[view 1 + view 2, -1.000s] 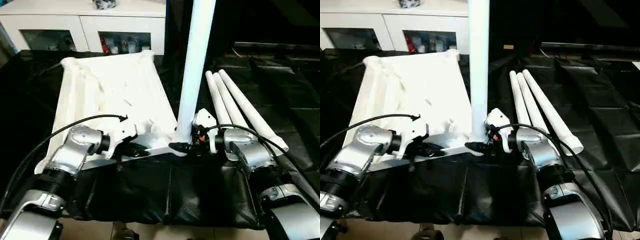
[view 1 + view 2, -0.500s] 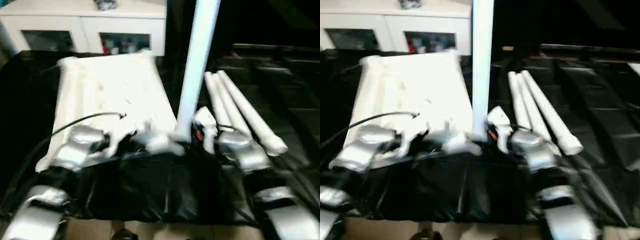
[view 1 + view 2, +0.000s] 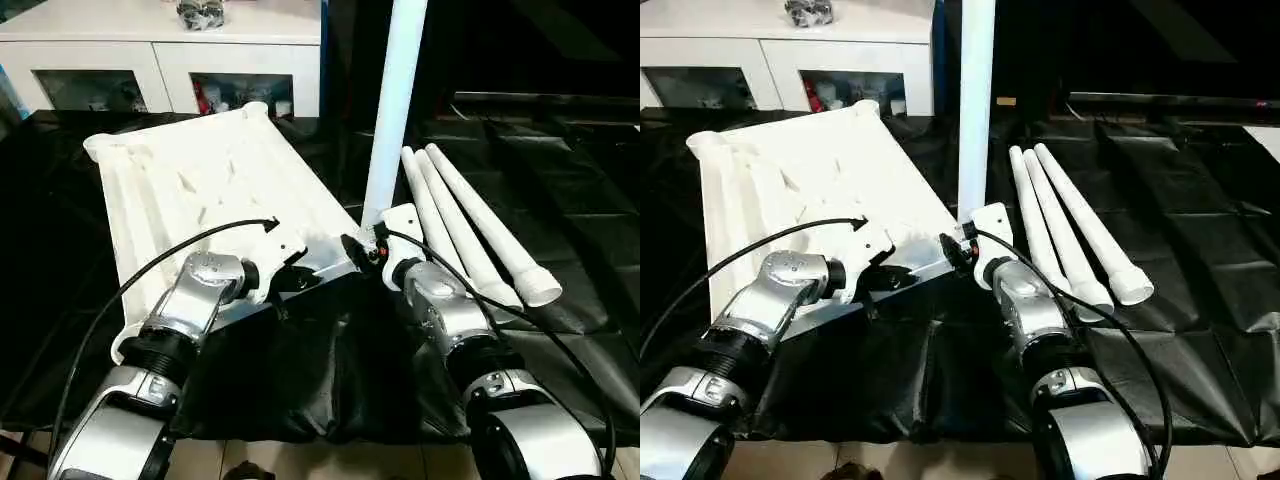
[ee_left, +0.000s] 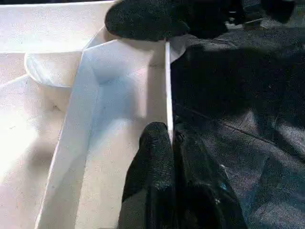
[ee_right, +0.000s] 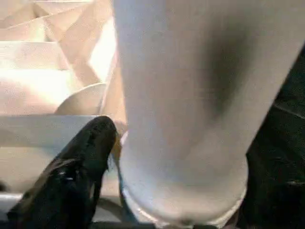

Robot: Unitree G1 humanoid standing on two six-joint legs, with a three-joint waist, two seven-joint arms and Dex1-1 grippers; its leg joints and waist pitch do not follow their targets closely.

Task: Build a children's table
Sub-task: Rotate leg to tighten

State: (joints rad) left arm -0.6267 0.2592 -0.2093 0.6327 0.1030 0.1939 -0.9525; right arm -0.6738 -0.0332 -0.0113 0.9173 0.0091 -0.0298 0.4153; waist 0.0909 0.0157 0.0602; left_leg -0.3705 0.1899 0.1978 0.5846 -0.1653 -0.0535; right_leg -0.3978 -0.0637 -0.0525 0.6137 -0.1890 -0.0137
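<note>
The white tabletop [image 3: 200, 190] lies upside down on the black cloth, ribs facing up. One white leg [image 3: 395, 110] stands upright in its near right corner socket. Three more legs [image 3: 470, 230] lie side by side on the cloth to the right. My left gripper [image 3: 290, 280] is shut on the tabletop's thin near rim [image 4: 167, 86], and in the left wrist view its fingers [image 4: 157, 152] pinch that edge. My right gripper [image 3: 362, 248] sits at the foot of the upright leg [image 5: 190, 95], close against it.
A white cabinet with glass doors [image 3: 160, 60] stands behind the tabletop. The black cloth [image 3: 330, 370] drapes over the near edge of the work surface, with bare floor [image 3: 300, 455] below it. Dark cloth stretches to the right of the lying legs.
The camera has shifted. The tabletop with its upright leg now sits turned, its near right corner farther from me. Both grippers now point more forward and less inward.
</note>
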